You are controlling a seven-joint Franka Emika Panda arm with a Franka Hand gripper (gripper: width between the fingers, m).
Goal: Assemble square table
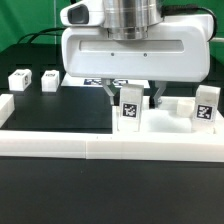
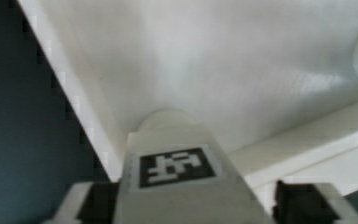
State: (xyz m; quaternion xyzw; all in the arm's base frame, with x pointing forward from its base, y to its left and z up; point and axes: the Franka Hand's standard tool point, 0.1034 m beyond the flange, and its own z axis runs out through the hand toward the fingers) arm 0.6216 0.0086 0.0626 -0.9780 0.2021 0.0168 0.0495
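Exterior view: tool (image 1: 134,99) straddles one upright leg block (image 1: 130,114).
Fingers stand apart, clear of the block, holding nothing; it stands on a corner of the square slab (image 2: 229,70), near the desk's bar-lined edge.

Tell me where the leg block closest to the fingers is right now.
In the exterior view, the leg block stands near the middle, between the two fingers, just beyond the long white border bar.

Leg block (image 1: 130,110): white plastic, smooth, faint sheen; tag (image 1: 129,113) on its face printed black and white, matt.
Slab (image 2: 211,70): white plastic, smooth, soft gloss.
Claw (image 1: 133,98): casing glossy white plastic; wrist (image 1: 130,15) above looks like brushed metal.
Surface (image 1: 60,105): black, matt.
Border bars (image 1: 100,150): white, matt.
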